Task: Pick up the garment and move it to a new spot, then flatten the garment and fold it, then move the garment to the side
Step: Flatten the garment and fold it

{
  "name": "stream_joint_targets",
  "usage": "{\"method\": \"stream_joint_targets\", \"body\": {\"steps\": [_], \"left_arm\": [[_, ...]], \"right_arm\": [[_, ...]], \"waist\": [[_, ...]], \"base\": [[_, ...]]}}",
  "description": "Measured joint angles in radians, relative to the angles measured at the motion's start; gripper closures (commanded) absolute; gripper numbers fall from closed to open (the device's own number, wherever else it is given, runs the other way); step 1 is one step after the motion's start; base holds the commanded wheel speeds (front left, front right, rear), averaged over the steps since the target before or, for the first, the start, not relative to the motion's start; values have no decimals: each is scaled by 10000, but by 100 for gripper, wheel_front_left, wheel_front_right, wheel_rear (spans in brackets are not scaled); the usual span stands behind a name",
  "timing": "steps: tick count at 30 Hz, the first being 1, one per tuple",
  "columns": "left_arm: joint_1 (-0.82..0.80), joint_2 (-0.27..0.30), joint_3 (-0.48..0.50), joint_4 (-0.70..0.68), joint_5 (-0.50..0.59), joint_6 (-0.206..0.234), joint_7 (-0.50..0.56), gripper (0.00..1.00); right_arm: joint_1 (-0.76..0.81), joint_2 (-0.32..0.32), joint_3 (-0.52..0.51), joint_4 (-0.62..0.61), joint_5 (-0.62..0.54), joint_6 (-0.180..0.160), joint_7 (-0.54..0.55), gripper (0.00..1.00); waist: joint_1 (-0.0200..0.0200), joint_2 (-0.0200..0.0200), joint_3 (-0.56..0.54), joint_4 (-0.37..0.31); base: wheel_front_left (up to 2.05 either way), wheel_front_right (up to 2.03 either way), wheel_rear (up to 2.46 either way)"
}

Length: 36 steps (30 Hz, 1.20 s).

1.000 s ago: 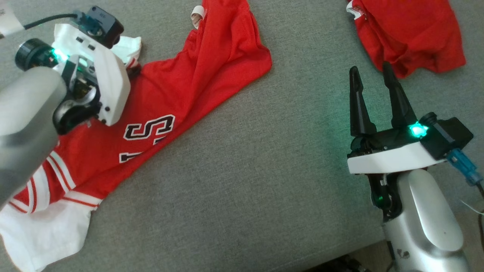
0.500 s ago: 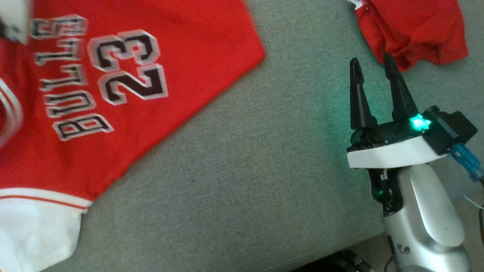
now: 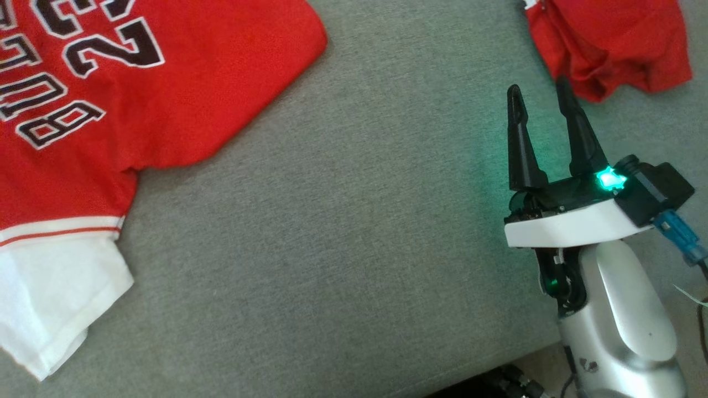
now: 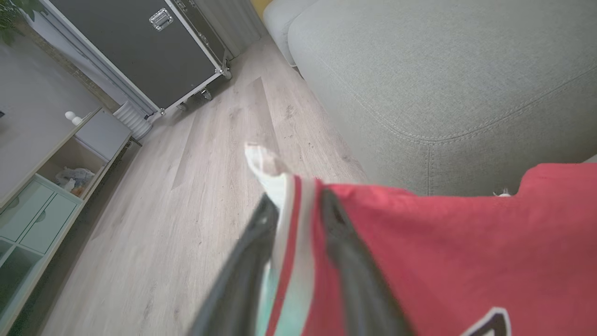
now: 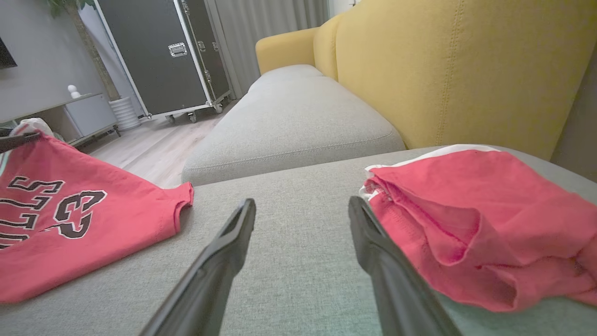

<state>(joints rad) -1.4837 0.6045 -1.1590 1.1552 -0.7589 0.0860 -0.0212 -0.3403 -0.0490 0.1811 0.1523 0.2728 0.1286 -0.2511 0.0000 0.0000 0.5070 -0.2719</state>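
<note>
The garment, a red jersey (image 3: 182, 83) with black-and-white lettering and a white hem (image 3: 50, 298), lies spread on the grey cushion (image 3: 343, 249) at the left of the head view. In the left wrist view my left gripper (image 4: 296, 203) holds its fingers apart, with the jersey's white-and-red trim (image 4: 289, 219) standing between them, raised past the cushion's edge. At the lower right my right gripper (image 3: 539, 97) stands open above the cushion with nothing in it. In the right wrist view this gripper (image 5: 301, 207) points between the jersey (image 5: 93, 224) and another red cloth.
A second crumpled red garment (image 3: 614, 44) lies at the far right, just beyond my right fingertips, and shows again as a red heap (image 5: 466, 219). A yellow sofa back (image 5: 443, 70) rises behind. Wooden floor (image 4: 186, 186) and a black wheeled case (image 4: 140, 46) lie beyond the cushion's edge.
The jersey has gone from bunched to spread flat with its lettering showing, and has slid left and up. My left arm has left the head view. The right gripper has stayed put.
</note>
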Motion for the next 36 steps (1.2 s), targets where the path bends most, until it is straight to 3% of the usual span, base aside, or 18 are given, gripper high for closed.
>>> {"method": "stream_joint_targets", "body": {"steps": [6, 12, 20, 25, 36], "left_arm": [[319, -489, 65, 224, -201, -96, -667, 0], [668, -1085, 265, 209, -435, -468, -1812, 0], [2128, -1808, 1074, -930, -1014, -683, -2284, 0], [3680, -1856, 2343, -3112, -1028, -280, -2339, 0], [9214, -1977, 4311, -6621, -476, 830, -2339, 0]], "right_arm": [[-8, 0, -2, 31, -82, 0, 0, 0], [-4, -2, -142, 153, -219, 0, -2, 0], [104, -4, -531, 322, -520, 2, -13, 0], [633, -2, -823, 520, -736, 0, -13, 0], [1696, 0, -932, 892, -807, 0, -13, 0]], "waist": [[0, 0, -119, 231], [-1, 0, -544, 592], [-2, 0, -1536, 1301], [-3, 1, -2289, 1898], [-3, 1, -4032, 3026]], "base": [[0, 0, 0], [0, 0, 0], [0, 0, 0], [0, 0, 0], [0, 0, 0]]}}
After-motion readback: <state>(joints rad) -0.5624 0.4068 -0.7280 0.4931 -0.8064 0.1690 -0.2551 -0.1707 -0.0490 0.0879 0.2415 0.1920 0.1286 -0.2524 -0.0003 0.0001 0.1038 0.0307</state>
